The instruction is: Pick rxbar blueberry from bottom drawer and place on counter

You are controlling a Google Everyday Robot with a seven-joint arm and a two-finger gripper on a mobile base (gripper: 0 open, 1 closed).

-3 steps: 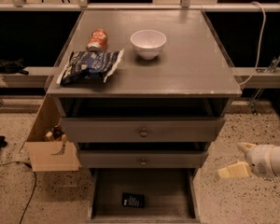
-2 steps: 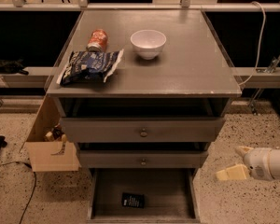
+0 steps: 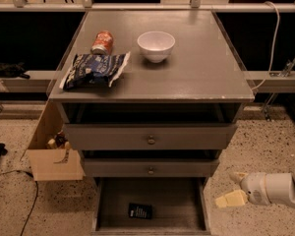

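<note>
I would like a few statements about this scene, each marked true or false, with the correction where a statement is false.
1. The bottom drawer is open. True.
2. The rxbar blueberry lies on the counter. False: it lies inside the bottom drawer.
3. The gripper holds the bar. False: it is open and empty, outside the drawer, to its right.
4. A white bowl stands on the counter. True.
5. The snack bag lies in the middle drawer. False: it lies on the counter, near a can.
</note>
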